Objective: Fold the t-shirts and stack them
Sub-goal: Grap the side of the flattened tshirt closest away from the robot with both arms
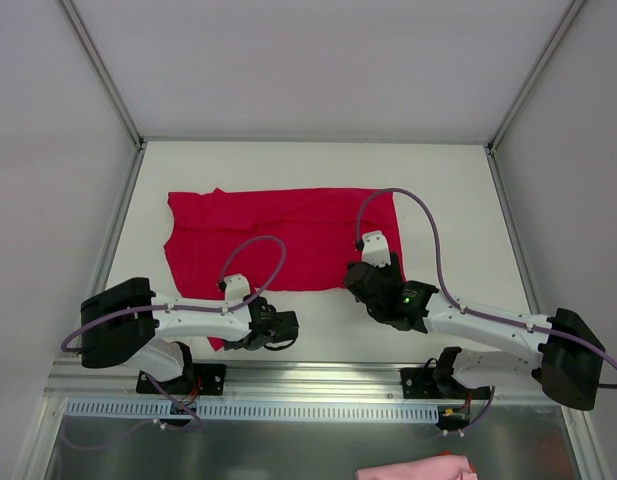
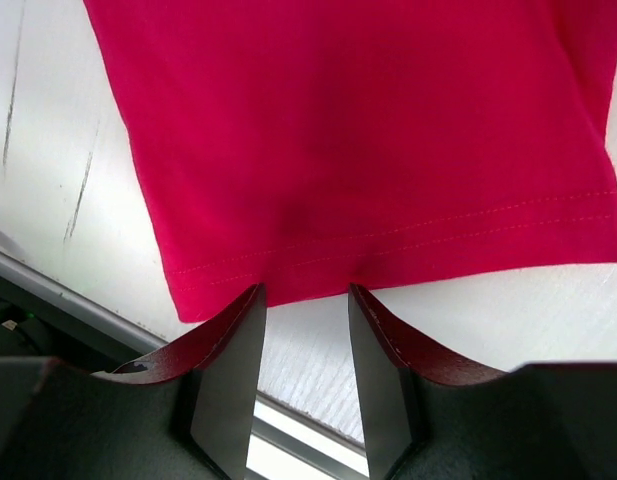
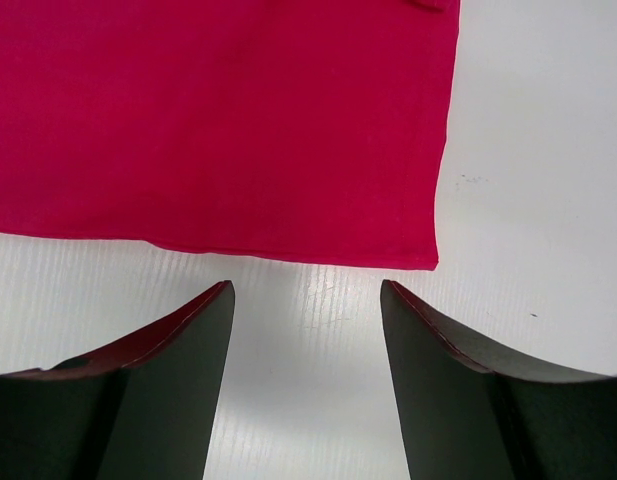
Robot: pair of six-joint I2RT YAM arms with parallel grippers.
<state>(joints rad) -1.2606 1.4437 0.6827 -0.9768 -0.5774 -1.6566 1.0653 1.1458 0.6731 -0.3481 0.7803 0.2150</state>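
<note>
A crimson-red t-shirt (image 1: 288, 235) lies spread flat across the middle of the white table, with one flap reaching toward the near edge at the left (image 1: 217, 338). My left gripper (image 1: 256, 335) is open, its fingertips (image 2: 256, 296) right at the stitched hem of that flap (image 2: 368, 150), beside its corner. My right gripper (image 1: 363, 283) is open and empty. In the right wrist view it (image 3: 306, 287) hovers over bare table just short of the shirt's near edge (image 3: 218, 120), a little left of its right corner.
The white table (image 1: 448, 200) is walled by grey panels at the back and both sides. A metal rail (image 1: 308, 375) runs along the near edge and shows in the left wrist view (image 2: 68, 290). A pale pink cloth (image 1: 413, 468) lies below the table front.
</note>
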